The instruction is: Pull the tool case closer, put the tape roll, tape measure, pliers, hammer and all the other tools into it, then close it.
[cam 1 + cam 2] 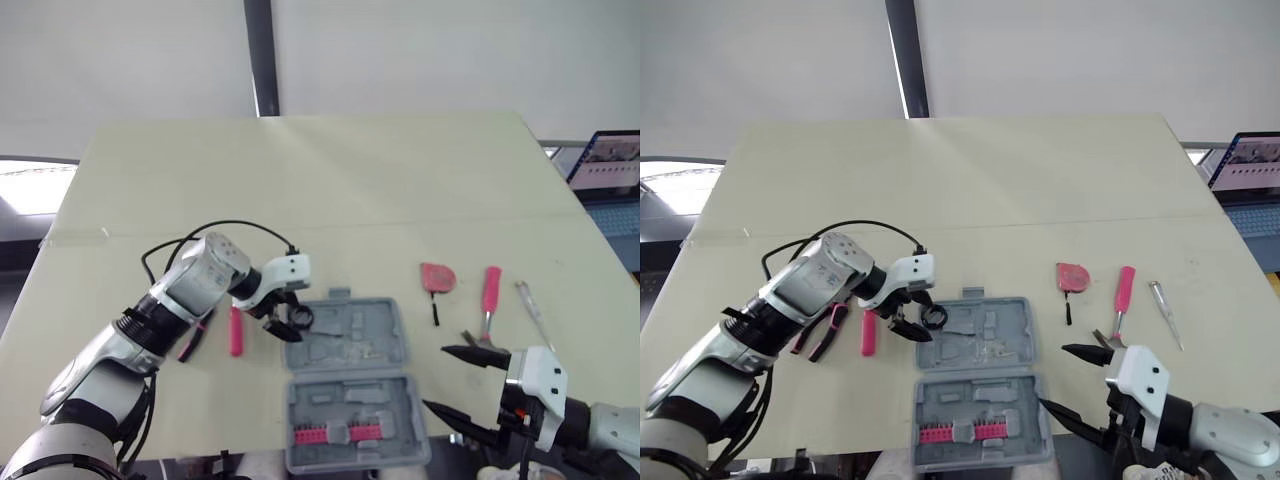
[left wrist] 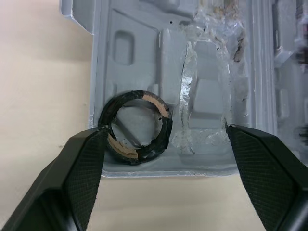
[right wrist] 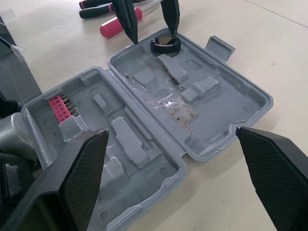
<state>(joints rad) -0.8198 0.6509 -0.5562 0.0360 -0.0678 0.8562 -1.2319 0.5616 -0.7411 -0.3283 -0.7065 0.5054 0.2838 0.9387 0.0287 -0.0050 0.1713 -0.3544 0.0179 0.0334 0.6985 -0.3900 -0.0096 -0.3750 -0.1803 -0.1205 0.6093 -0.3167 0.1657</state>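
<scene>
Tape roll (image 2: 137, 127) lies in a corner of the tool case (image 2: 211, 96), the left tool (image 2: 167, 130) released and spread wide around it, so lifting straight up should avoid dragging it.

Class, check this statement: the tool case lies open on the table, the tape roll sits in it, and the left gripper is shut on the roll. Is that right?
Not quite. The left gripper is open: in the left wrist view its fingers stand wide apart over the tape roll, which lies in the open tool case.
</scene>
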